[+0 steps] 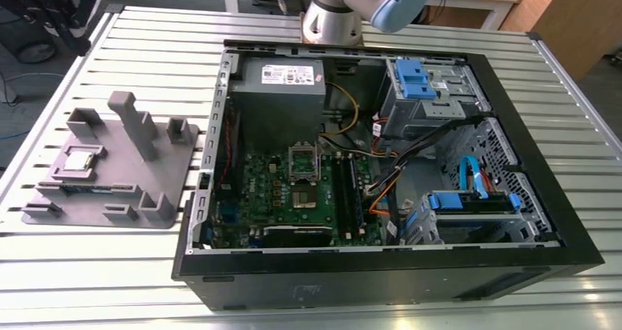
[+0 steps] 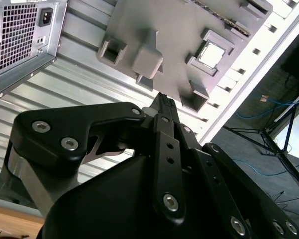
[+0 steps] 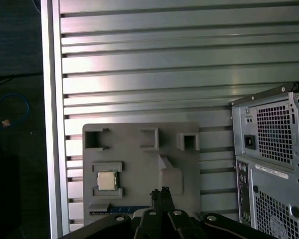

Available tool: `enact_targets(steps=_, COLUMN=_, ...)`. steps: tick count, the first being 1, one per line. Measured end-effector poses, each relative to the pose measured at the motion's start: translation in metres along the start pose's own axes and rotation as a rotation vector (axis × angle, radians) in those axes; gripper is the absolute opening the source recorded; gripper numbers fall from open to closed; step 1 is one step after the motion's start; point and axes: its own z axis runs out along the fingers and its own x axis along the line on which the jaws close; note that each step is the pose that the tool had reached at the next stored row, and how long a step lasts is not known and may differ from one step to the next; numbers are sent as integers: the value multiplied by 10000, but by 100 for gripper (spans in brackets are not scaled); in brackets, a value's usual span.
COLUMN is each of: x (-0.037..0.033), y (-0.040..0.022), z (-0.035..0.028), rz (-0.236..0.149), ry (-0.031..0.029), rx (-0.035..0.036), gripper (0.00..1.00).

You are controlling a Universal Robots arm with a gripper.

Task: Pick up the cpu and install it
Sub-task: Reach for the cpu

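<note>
The cpu (image 1: 78, 160) is a small silver square lying flat in a square recess of the grey moulded tray (image 1: 116, 191), at the exterior view's left. Both wrist views look down on the cpu (image 3: 106, 180) (image 2: 212, 54) in the tray (image 3: 139, 164) (image 2: 174, 30). My gripper (image 3: 159, 191) (image 2: 163, 95) hangs well above the tray, its thin fingertips pressed together with nothing between them. It touches neither the tray nor the cpu. Inside the open computer case, the silver socket frame (image 1: 304, 162) sits on the green motherboard (image 1: 291, 199).
The open black computer case (image 1: 389, 272) lies on the slatted metal table (image 1: 389, 24), with its rear panel (image 3: 274, 149) close beside the tray. Upright posts (image 1: 136, 126) rise from the tray. Drive bays (image 1: 427, 89) and cables (image 1: 408, 162) crowd the case on the exterior view's right.
</note>
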Motion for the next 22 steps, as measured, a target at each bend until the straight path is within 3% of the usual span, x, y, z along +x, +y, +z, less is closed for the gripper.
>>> enact_targets(steps=7, x=114, y=-9, z=5, rz=-3, ry=-59, rx=-5, gripper=11)
enact_targets(steps=22, x=424, y=-33, z=22, rz=-10, ry=-228, rx=-18, gripper=11)
